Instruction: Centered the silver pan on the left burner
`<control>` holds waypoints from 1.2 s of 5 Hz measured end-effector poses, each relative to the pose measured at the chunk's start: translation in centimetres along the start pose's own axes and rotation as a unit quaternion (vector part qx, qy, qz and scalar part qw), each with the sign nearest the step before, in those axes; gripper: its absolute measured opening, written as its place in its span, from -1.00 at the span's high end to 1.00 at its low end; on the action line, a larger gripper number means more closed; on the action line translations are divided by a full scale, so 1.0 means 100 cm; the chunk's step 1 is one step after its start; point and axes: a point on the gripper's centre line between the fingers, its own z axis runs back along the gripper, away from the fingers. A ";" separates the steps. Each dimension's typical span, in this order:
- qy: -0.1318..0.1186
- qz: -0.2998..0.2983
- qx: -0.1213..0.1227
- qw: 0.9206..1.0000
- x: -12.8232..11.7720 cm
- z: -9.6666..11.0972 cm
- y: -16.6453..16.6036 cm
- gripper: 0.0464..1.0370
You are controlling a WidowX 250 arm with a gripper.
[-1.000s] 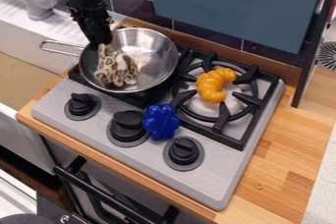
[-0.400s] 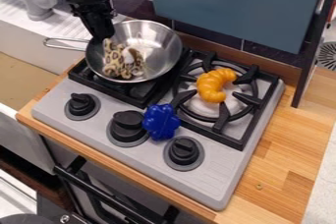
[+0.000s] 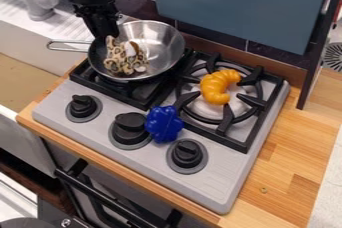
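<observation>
Round, shiny silver metal pan point(image 3: 160, 49) over the rear part of the grey toy stove's point(image 3: 224, 184) left burner point(image 3: 127, 89), spotted soft toy point(image 3: 119, 63) inside. I have the black two-finger gripper point(image 3: 107, 37) at the pan's left side, above the stove's back-left corner; can't tell whether it's spread or closed.

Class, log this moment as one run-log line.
gripper at pan | pan over left burner, front of grate uncovered | spotted toy in pan | croissant on right burner
</observation>
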 end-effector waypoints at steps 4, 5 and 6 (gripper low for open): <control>-0.037 0.051 0.020 0.998 0.003 0.034 -0.003 -0.93; -0.039 0.059 0.014 0.997 0.000 0.047 -0.012 -0.93; -0.032 0.059 0.021 0.998 -0.003 0.054 -0.026 -0.93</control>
